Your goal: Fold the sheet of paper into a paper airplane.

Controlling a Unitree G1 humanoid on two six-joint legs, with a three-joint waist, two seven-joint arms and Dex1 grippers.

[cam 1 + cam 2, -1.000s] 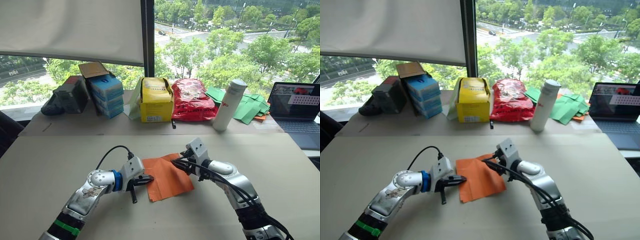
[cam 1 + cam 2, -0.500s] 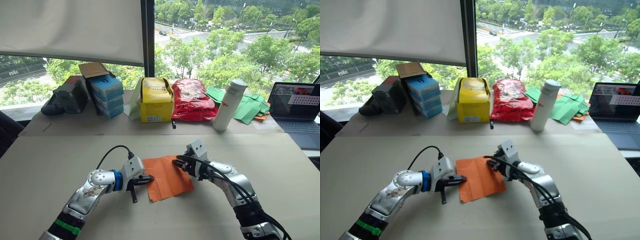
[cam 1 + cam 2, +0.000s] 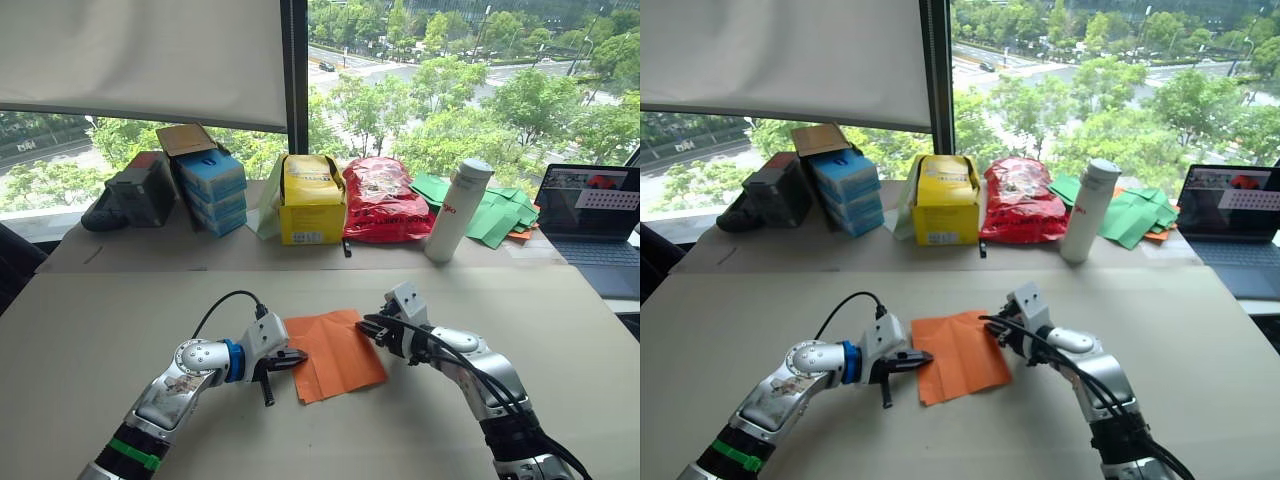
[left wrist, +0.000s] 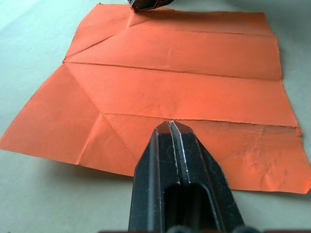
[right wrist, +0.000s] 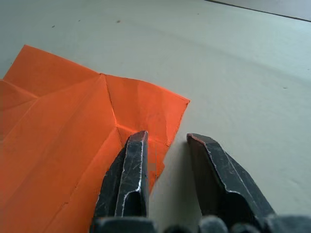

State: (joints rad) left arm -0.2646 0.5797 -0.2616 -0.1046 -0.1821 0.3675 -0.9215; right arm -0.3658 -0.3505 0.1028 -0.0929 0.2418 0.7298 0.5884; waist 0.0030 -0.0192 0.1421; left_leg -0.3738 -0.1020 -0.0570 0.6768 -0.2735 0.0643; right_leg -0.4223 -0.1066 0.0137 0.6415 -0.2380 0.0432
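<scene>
The sheet of paper (image 3: 335, 354) lies flat on the table (image 3: 90, 330) between both arms, creased but unfolded — several parallel fold lines plus diagonal corner creases show in the left wrist view. No airplane shape yet.

Left gripper (image 4: 170, 130) has its 2 fingers pressed together, tips resting on the near edge of the sheet, pinning it rather than gripping it. Right gripper (image 5: 165, 143) has its fingers apart at the opposite edge, close to a corner: 1 finger sits over the paper, the other over bare table just beside the edge. Nothing is between them.

Step in hand looks like picking up that right-side corner to fold it in along the diagonal crease. To do it well — slide the lower finger under the edge before closing, keep the left tips holding the sheet down so it doesn't skid, and lay the corner onto the existing crease line.
</scene>
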